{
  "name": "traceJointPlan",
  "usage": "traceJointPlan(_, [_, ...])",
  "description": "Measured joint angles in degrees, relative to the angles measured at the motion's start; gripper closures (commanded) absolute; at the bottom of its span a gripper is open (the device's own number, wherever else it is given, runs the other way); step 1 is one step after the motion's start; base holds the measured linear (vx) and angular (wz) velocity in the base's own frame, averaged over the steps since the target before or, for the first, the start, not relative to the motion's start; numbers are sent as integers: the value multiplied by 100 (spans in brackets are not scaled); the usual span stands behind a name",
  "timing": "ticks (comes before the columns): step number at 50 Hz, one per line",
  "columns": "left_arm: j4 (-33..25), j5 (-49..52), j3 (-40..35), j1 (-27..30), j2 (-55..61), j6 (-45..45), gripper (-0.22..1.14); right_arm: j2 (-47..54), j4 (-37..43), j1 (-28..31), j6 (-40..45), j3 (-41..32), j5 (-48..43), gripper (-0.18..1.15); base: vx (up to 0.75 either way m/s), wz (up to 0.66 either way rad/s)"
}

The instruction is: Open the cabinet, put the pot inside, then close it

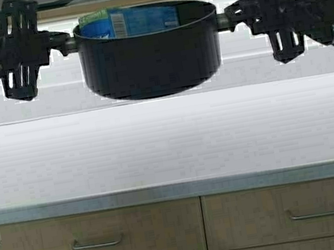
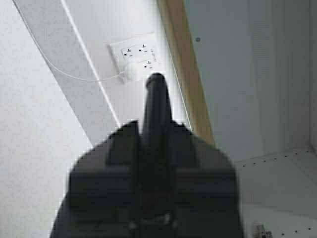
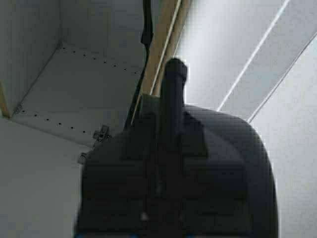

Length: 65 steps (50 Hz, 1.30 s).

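High view: the pot (image 1: 149, 51) hangs in the air above the white table (image 1: 170, 143). The left hand (image 1: 58, 43) is closed on one side handle and the right hand (image 1: 237, 14) on the other. The cabinet (image 2: 277, 173) looks open in the wrist views. I think both hands should lift evenly and slowly. The blue label (image 1: 130, 21) has writing too small to read.

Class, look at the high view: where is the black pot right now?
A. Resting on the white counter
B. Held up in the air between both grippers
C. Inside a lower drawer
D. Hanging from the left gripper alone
B: the pot hangs above the counter, with the left gripper and right gripper each clamped on a side handle.
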Motion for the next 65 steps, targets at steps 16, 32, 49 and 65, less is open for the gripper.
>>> traceJointPlan(16, [-211,1433,-589,-79,-905,308,89,-1758,18,-9,0,-158,1846,90,0,0])
traceJointPlan(32, [-589,2777,-1468,-70,-1450,809,89,-2777,35,-9,9,-870,3621,90,1,0])
traceJointPlan(49, [-914,3595,-2338,-62,-1494,1195,89,-2883,62,-18,0,-1687,4430,90,5,-4])
traceJointPlan(65, [-1063,3797,-2628,-62,-1433,1600,89,-2610,176,-18,9,-2065,4702,90,13,-3])
